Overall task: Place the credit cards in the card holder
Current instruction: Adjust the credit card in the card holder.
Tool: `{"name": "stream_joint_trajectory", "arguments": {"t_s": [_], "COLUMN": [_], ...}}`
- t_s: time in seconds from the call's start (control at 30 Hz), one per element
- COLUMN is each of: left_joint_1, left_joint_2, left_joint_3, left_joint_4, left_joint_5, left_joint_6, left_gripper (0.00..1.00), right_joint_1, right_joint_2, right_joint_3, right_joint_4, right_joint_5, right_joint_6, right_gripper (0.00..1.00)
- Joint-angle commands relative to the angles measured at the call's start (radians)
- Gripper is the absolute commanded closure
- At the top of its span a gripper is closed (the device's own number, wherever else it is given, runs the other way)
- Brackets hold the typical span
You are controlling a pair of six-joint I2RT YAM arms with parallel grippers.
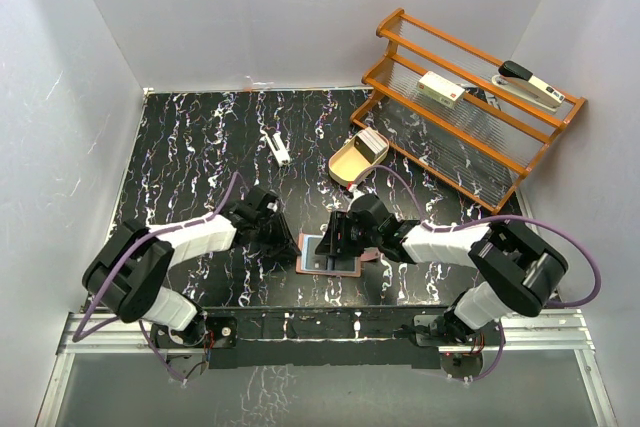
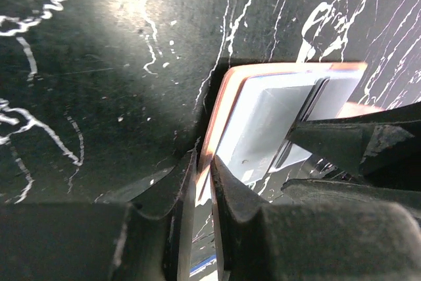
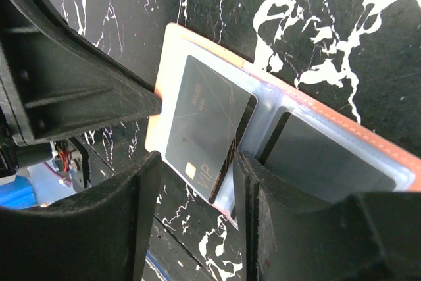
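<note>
The card holder [image 1: 345, 265] lies open on the black table near the front, salmon rim up, with its pale blue-grey inside showing in the left wrist view [image 2: 263, 116]. My left gripper [image 1: 285, 237] is shut on its left edge [image 2: 202, 159]. A dark grey card marked VIP [image 3: 204, 123] lies flat on the holder's left half, its right edge by the pocket [image 3: 329, 156]. My right gripper [image 1: 335, 237] hovers over it, open, with one finger on each side of the card [image 3: 196, 156]. More cards [image 1: 372, 142] sit stacked in the tan oval tray.
The tan oval tray [image 1: 345, 169] stands behind the holder. An orange wooden rack [image 1: 470, 137] at the back right carries a white box with a red mark [image 1: 440, 89] and a stapler [image 1: 530, 85]. A small white object [image 1: 278, 148] lies mid-table.
</note>
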Motion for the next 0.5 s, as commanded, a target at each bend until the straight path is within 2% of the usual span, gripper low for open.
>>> {"name": "stream_joint_trajectory", "arguments": {"t_s": [0.0, 0.1, 0.23, 0.47], "left_joint_1": [0.031, 0.043, 0.044, 0.045], "left_joint_2": [-0.087, -0.131, -0.163, -0.136], "left_joint_3": [0.014, 0.012, 0.013, 0.003], "left_joint_4": [-0.079, -0.098, -0.089, 0.036], "left_joint_5": [-0.033, -0.035, -0.014, 0.068], "left_joint_6": [0.017, 0.013, 0.000, -0.011], "left_gripper": [0.87, 0.87, 0.77, 0.64], "right_joint_1": [0.000, 0.000, 0.001, 0.002], "right_joint_2": [0.002, -0.021, -0.037, -0.001], "right_joint_3": [-0.009, -0.009, -0.005, 0.028], "right_joint_4": [0.069, 0.014, -0.025, -0.085], "right_joint_5": [-0.048, -0.010, 0.022, 0.069], "right_joint_6": [0.009, 0.003, -0.005, -0.006], "right_gripper": [0.59, 0.69, 0.80, 0.83]}}
